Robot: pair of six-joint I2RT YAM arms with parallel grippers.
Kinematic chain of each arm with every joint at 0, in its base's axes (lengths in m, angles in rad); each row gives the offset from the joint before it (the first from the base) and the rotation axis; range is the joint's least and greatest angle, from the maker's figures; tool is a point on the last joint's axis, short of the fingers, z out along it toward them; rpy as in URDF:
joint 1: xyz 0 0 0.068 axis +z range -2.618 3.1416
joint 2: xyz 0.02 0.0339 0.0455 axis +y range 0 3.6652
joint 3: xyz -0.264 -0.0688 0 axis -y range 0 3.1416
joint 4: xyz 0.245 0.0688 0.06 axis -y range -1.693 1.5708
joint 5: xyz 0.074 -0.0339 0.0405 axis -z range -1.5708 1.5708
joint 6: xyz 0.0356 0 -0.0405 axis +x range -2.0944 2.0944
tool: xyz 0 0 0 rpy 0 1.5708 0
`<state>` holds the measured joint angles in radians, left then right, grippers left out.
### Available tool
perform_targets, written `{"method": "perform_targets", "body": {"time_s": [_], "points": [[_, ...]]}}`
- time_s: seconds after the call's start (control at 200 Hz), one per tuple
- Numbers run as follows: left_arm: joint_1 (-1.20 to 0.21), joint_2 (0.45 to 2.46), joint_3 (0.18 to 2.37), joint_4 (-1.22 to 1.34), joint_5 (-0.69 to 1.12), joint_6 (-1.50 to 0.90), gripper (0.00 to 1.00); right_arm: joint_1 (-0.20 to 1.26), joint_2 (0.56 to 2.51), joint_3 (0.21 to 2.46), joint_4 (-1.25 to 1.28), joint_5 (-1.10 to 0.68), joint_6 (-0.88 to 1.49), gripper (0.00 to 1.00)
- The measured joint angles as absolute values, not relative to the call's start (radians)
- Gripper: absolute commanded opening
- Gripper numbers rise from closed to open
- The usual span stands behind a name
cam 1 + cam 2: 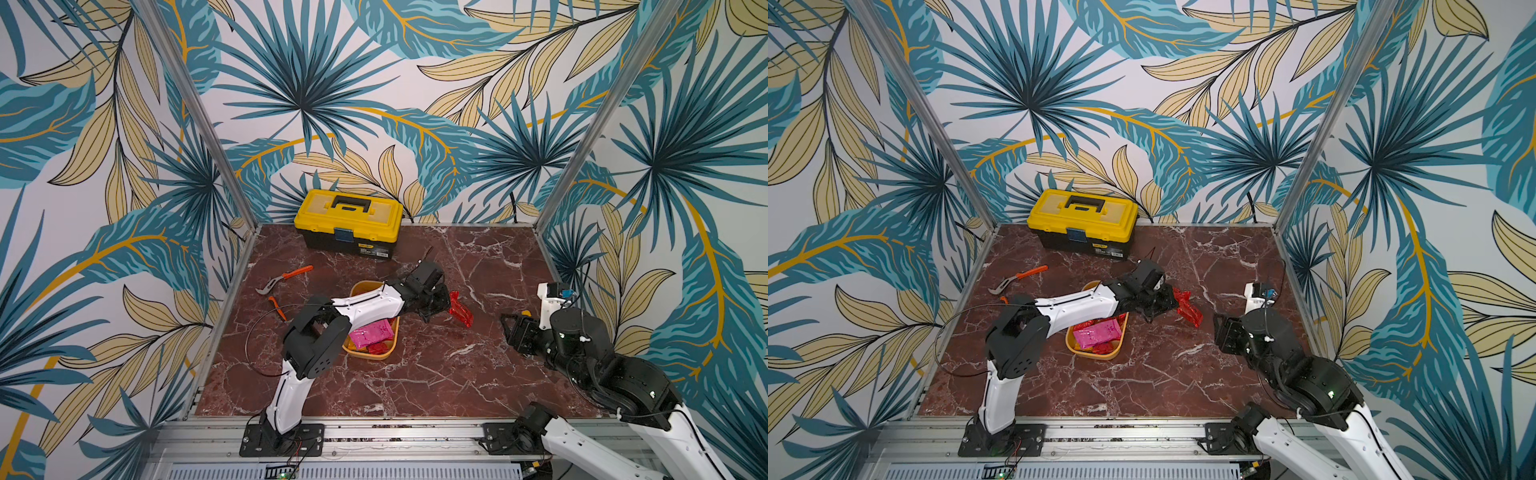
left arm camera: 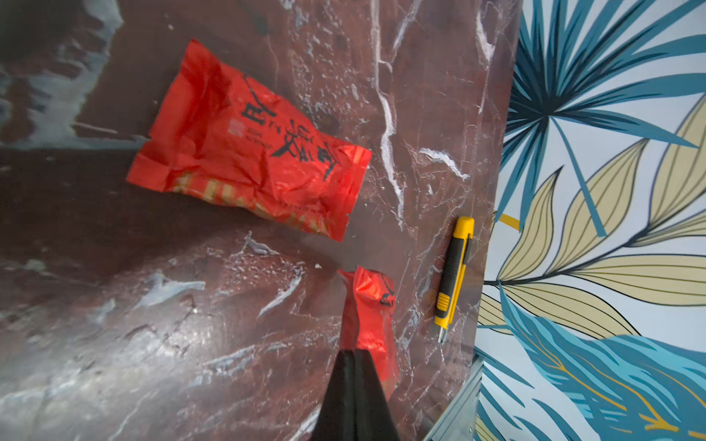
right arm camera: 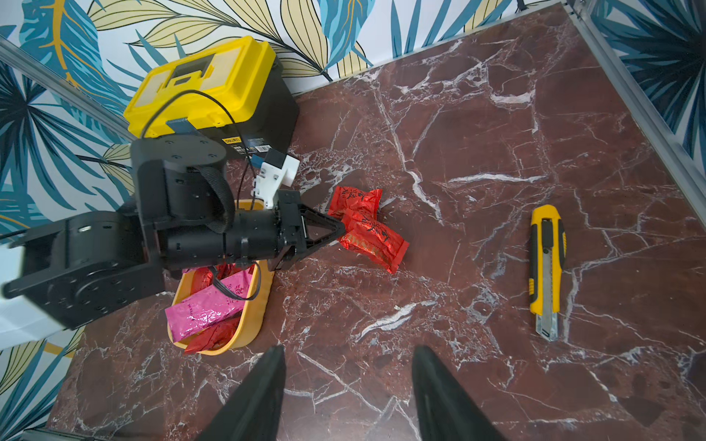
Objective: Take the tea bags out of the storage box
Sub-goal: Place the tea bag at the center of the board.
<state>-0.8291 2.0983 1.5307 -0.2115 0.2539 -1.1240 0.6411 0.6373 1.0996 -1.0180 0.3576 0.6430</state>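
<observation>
Marble tabletop (image 1: 415,382), leaf-papered walls (image 1: 332,83); beside the storage box (image 1: 368,354) left gripper (image 2: 355,351) clamps a red tea bag (image 2: 368,305); right gripper (image 3: 349,349) fingers apart.

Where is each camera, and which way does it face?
Top views: high in front, looking down at the table; left arm and right arm show.
Left wrist: on its arm, faces past the left end effector, shut on a red tea bag, toward the knife.
Right wrist: on its arm, faces past the open right end effector toward the storage box.
Shared: both wrist views show the knife.
</observation>
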Motion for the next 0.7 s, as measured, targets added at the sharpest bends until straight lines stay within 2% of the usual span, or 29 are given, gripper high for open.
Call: {"method": "perform_targets", "body": {"time_s": [0.25, 0.33, 0.416, 0.511, 0.561, 0.701], "points": [[-0.831, 2.134, 1.531, -0.194, 0.227, -1.147, 0.0, 0.641, 0.632, 1.085, -1.031, 0.362, 0.643, 0.59], [-0.831, 2.134, 1.532, -0.192, 0.219, -1.146, 0.11, 0.641, 0.632, 1.081, -1.031, 0.363, 0.646, 0.59], [-0.831, 2.134, 1.535, -0.194, 0.212, -1.15, 0.31, 0.641, 0.632, 1.075, -1.031, 0.363, 0.647, 0.59], [-0.831, 2.134, 1.539, -0.198, 0.205, -1.148, 0.49, 0.641, 0.633, 1.073, -1.031, 0.362, 0.647, 0.59], [-0.831, 2.134, 1.54, -0.2, 0.204, -1.138, 0.53, 0.641, 0.634, 1.073, -1.031, 0.362, 0.646, 0.59], [-0.831, 2.134, 1.545, -0.211, 0.201, -1.123, 0.56, 0.641, 0.641, 1.073, -1.031, 0.362, 0.646, 0.59]]}}
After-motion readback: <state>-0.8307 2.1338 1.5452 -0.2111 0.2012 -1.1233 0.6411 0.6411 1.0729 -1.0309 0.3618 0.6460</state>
